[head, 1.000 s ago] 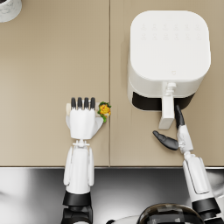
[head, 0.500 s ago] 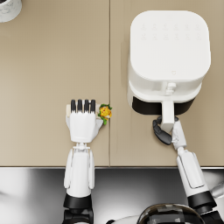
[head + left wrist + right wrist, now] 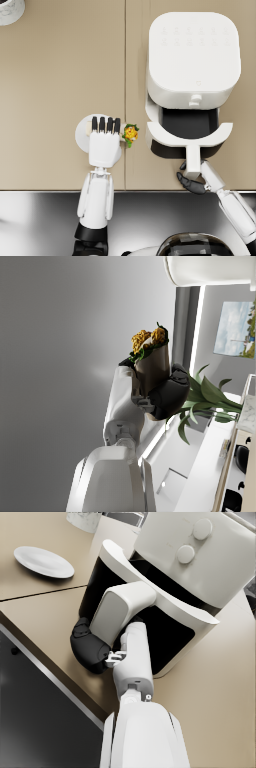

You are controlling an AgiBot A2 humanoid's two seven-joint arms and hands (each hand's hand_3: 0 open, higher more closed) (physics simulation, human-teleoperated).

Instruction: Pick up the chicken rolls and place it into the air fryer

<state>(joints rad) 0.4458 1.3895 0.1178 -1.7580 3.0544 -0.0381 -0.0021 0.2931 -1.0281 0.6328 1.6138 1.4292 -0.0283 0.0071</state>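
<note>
Chicken roll first, by name only, since size decides the order of the rest. My bench (image 3: 60, 75) is the broad tan surface under everything, with a dark strip along its near edge. On its right side stands the white air fryer (image 3: 192, 55); its drawer (image 3: 189, 131) is pulled out toward me, showing a dark cavity, and a white handle (image 3: 193, 161) sticks out from the drawer's front. My right robot hand (image 3: 192, 181) is wrapped around the end of that handle, dark fingers curled on it; the right wrist view shows the same grip (image 3: 95, 644) against the drawer front. To the left of the fryer a small white plate (image 3: 82, 135) lies flat on the bench, mostly hidden beneath my left robot hand (image 3: 105, 142). That hand is raised above the plate and grips the chicken roll (image 3: 131, 134), whose yellow and green end pokes out on the side toward the fryer, just short of the drawer. In the left wrist view the roll (image 3: 152, 363) stands upright in my closed fingers (image 3: 170, 393), brown wrap below and filling on top. A pale cup-like thing (image 3: 10, 10) sits at the bench's far left corner, partly cut off.
</note>
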